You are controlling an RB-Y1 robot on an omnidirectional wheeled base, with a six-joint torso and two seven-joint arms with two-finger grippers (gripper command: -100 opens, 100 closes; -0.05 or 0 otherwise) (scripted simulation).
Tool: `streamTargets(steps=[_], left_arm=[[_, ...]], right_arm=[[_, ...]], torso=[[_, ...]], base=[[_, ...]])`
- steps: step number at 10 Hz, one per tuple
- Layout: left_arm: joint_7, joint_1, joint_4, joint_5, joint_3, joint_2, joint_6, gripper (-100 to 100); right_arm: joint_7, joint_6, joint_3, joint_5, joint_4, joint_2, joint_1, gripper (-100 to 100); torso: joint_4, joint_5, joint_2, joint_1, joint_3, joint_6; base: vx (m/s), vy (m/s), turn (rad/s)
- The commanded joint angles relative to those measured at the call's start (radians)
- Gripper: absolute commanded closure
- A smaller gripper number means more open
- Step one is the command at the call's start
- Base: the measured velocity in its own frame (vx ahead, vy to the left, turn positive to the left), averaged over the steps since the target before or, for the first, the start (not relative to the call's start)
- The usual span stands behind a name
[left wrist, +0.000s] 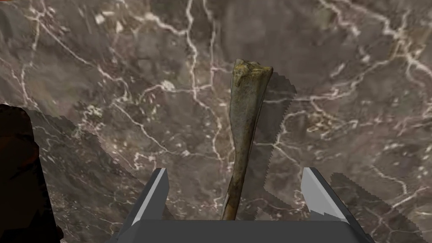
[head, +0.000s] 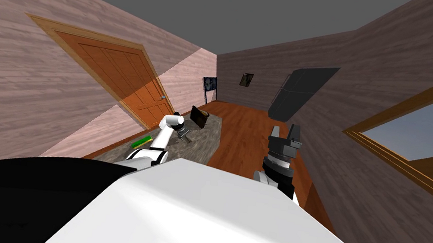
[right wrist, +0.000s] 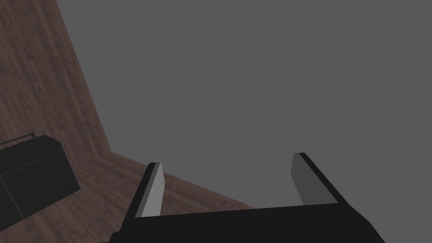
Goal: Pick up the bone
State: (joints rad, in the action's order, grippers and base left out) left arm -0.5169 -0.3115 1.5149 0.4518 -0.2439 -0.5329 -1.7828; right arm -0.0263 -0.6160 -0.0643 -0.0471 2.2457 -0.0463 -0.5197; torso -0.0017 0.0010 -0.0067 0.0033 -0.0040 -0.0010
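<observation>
A grey-brown, white-veined surface lies at 11 o'clock ahead of me, under the left arm. The right hand is raised at 1 o'clock, its fingers apart and empty. The left hand hovers over the surface with its fingers apart. The long brownish bone lies on the surface between them, a gap on either side.

Slender olive-brown bone lies flat on grey marbled surface.

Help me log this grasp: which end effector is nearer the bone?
Left. The left end effector straddles the bone, which lies between its open fingers; the right end effector is raised off to the side, well away from it.
</observation>
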Motion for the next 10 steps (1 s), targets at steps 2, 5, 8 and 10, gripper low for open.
streamTargets(steps=[2,5,8,10], left_arm=[[-0.004,0.000,-0.004,0.002,0.000,-0.003,-0.023,-100],[-0.025,0.012,-0.063,0.010,-0.021,-0.025,0.021,-100],[-0.051,0.026,-0.137,0.021,-0.047,-0.053,0.082,-100],[-0.049,0.021,-0.129,0.019,-0.041,-0.047,0.075,100]], right_arm=[[0.000,0.000,0.000,0.000,0.000,0.000,0.000,0],[0.000,0.000,0.000,0.000,0.000,0.000,0.000,0],[0.000,0.000,0.000,0.000,0.000,0.000,0.000,0],[0.000,0.000,0.000,0.000,0.000,0.000,0.000,0]], torso=[[0.000,0.000,0.001,0.000,0.000,0.000],[0.001,-0.001,0.007,-0.004,0.004,0.000],[0.002,-0.001,0.009,-0.006,0.005,0.000],[0.002,-0.001,0.008,-0.005,0.005,0.000]], base=[[0.059,0.039,-0.005],[-0.012,-0.015,-0.093],[-0.034,-0.043,-0.115],[-0.007,-0.010,-0.013]])
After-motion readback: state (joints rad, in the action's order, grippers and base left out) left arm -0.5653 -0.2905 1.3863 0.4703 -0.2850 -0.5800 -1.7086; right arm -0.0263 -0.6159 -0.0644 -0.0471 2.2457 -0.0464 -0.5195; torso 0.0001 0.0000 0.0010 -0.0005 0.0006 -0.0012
